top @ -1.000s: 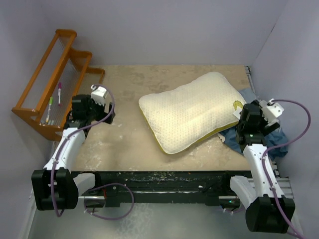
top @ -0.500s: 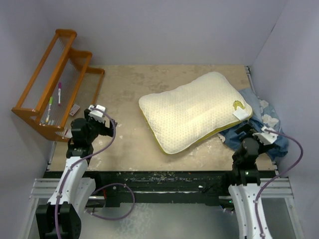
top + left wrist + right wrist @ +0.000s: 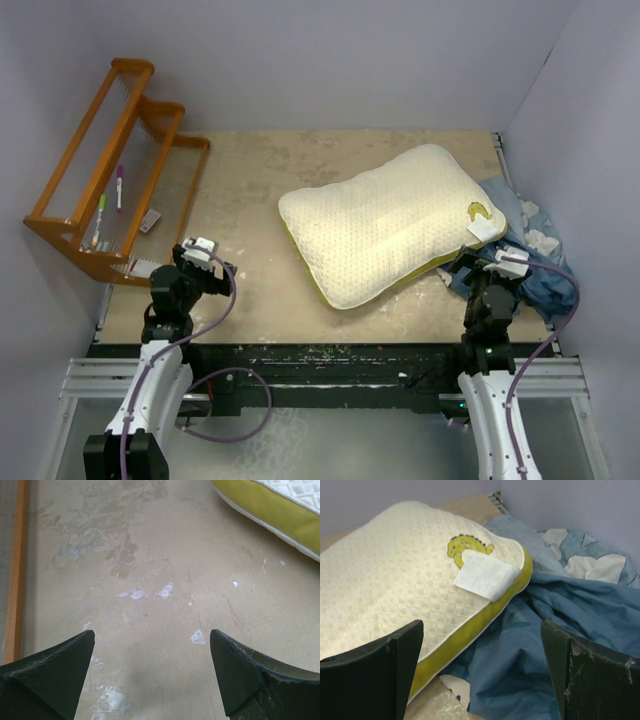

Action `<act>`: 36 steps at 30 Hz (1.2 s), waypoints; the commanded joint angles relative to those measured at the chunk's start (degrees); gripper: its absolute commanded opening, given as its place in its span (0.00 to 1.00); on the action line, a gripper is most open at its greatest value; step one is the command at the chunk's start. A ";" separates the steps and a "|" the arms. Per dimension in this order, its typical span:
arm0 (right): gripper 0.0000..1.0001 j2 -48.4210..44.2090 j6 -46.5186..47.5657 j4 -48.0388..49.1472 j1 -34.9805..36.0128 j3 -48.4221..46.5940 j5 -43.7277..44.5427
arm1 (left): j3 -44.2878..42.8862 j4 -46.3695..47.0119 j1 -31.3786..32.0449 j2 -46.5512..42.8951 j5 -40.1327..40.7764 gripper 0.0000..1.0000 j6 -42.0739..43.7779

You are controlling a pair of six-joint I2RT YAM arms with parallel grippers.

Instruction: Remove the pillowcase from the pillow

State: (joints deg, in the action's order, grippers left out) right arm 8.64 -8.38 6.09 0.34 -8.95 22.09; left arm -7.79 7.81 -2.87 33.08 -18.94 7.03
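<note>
Left gripper [image 3: 151, 631] and right gripper [image 3: 481, 622] gape empty; only the right wrist view resolves pillow's [image 3: 385, 580] perhaps-dinosaur mark [image 3: 467, 544].

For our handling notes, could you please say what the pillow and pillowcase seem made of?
The pillow looks like matte quilted cream fabric, dimpled in diamonds, yellow-edged. The pillowcase seems thin matte blue cloth, judging by its soft folds.

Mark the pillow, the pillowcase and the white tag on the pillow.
pillow [image 3: 385, 225]: top external view, middle of its quilted top.
pillowcase [image 3: 520, 665]: right wrist view, blue folds beside the pillow.
white tag [image 3: 486, 575]: right wrist view, centre of the tag.
</note>
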 commanded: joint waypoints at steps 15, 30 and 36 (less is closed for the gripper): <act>1.00 8.94 4.39 16.04 0.19 6.77 -11.40 | 6.40 0.16 -0.21 -18.06 1.23 0.99 -1.35; 1.00 8.16 7.70 16.90 0.19 6.80 -12.92 | 5.13 4.43 -0.22 -9.58 3.17 0.99 -2.05; 1.00 10.05 7.41 16.42 0.18 6.46 -19.54 | 5.18 5.01 -0.23 -9.32 4.18 0.99 -2.41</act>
State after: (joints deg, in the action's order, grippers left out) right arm 18.00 -2.17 19.31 0.38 -1.34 6.83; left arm -1.50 9.58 -2.94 25.96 -14.72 5.13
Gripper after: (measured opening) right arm 0.997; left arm 0.990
